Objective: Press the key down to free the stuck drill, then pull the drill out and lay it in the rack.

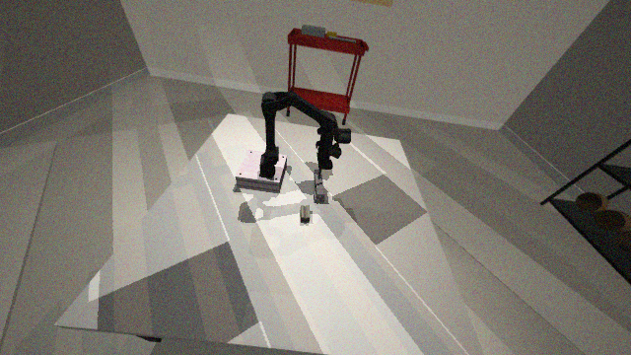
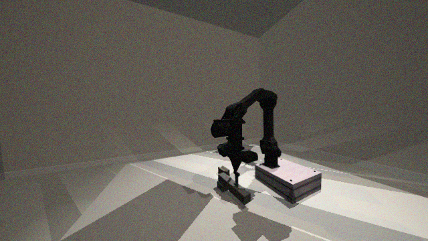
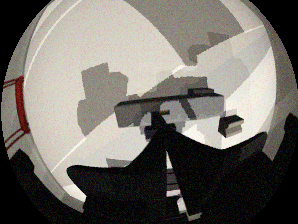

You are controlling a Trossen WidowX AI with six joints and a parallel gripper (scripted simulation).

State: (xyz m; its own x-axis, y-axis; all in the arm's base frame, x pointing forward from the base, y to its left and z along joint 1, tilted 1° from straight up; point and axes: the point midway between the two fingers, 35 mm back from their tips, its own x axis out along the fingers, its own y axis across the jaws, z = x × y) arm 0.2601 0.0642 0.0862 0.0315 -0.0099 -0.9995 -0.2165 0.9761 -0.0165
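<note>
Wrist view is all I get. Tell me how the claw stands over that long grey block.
Observer: In the exterior view the claw points straight down, closed on nothing, its tip at the long block. I cannot tell whether they touch.
Operator: Give me the small block's place.
Observer: In the top view the small block lies apart from the long one, on the side away from the red cart.
Operator: Name what stands nearby.
Observer: The arm's base plate sits close beside the long block.

Red cart [image 1: 327, 43], black arm [image 1: 301, 104], pinkish base [image 1: 246, 170]
</note>
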